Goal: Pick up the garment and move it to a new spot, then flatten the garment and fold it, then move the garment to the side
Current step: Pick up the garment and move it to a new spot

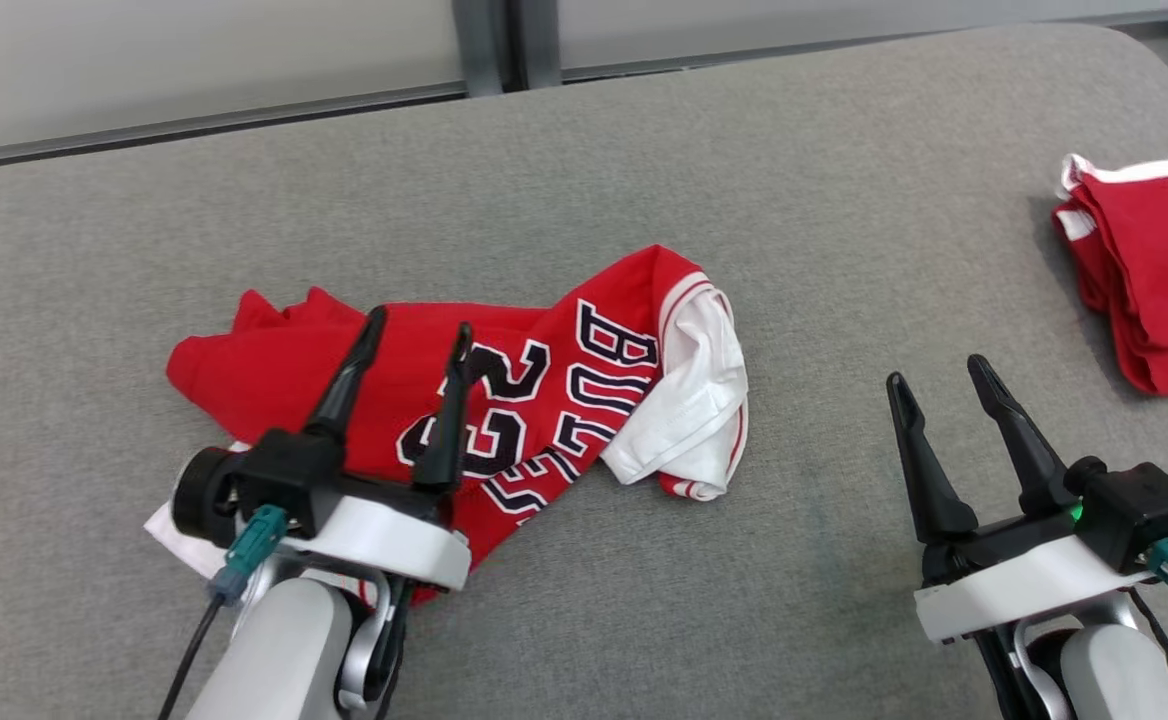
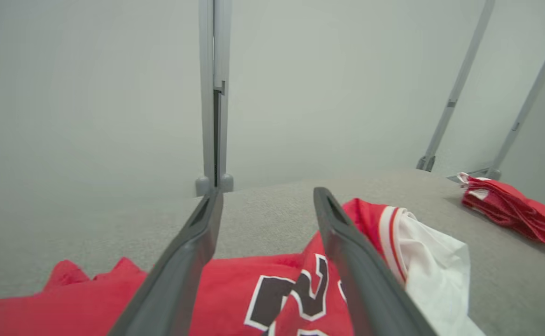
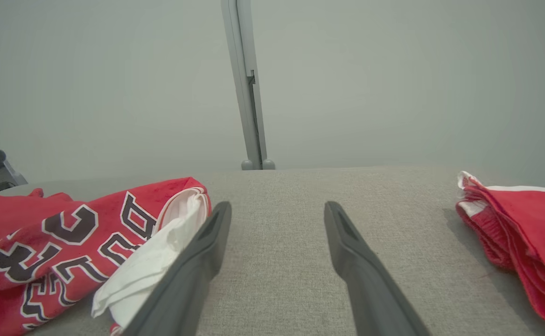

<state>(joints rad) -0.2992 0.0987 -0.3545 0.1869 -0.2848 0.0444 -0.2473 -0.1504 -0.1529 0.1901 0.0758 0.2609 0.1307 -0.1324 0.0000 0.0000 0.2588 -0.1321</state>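
Across the middle of the grey padded surface (image 1: 544, 170) lies the red jersey (image 1: 274, 375), bunched and creased. Its black-and-white lettering is skewed, and a white inner layer (image 1: 694, 400) is turned out at its right end. Our left gripper (image 1: 420, 322) hangs over the jersey's left half with its two fingers spread and nothing between them. Our right gripper (image 1: 934, 370) is likewise spread wide, over bare surface to the right of the jersey and apart from it. Well off at the right edge sits a second red garment (image 1: 1154, 290), which looks folded.

We judge the move to a new spot done and flattening to be the step in hand. Next we would need each gripper to pinch an opposite end, the left side and the turned-out white end, and draw the cloth taut and flat before any fold. A low approach seems wise, so that we catch the edge rather than a bunch.
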